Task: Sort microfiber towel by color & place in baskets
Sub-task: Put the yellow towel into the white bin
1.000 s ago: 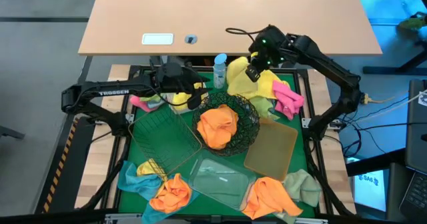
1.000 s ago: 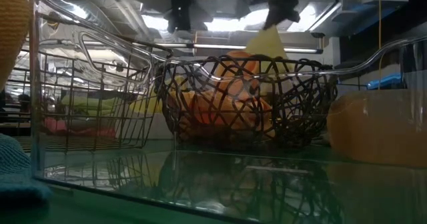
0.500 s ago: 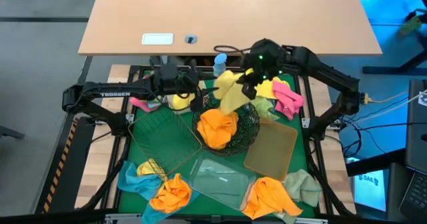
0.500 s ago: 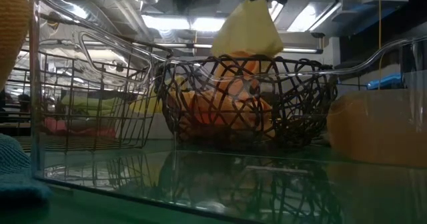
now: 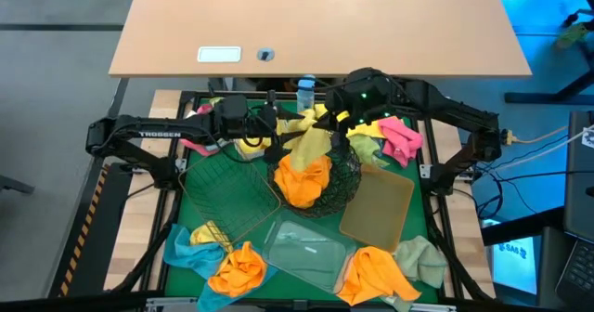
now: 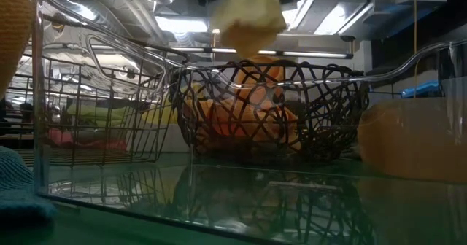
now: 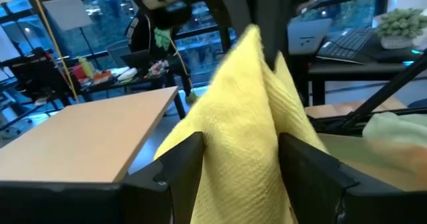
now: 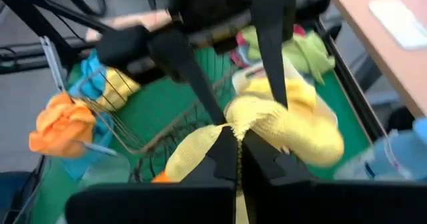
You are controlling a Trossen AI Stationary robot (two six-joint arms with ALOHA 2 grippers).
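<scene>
Five baskets, three orange towels; right hand (image 5: pixel 327 129) clamping yellow towel (image 5: pixel 309 145), moved left toward gaping left hand (image 5: pixel 276 126).

"TROSSEN" on left arm (image 5: pixel 160 134)

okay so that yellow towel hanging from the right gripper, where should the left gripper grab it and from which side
The right gripper pinches the yellow towel at its top, so the cloth drapes free below. The open left gripper probably best comes in level from the left and closes on that hanging fold below the pinch.
</scene>
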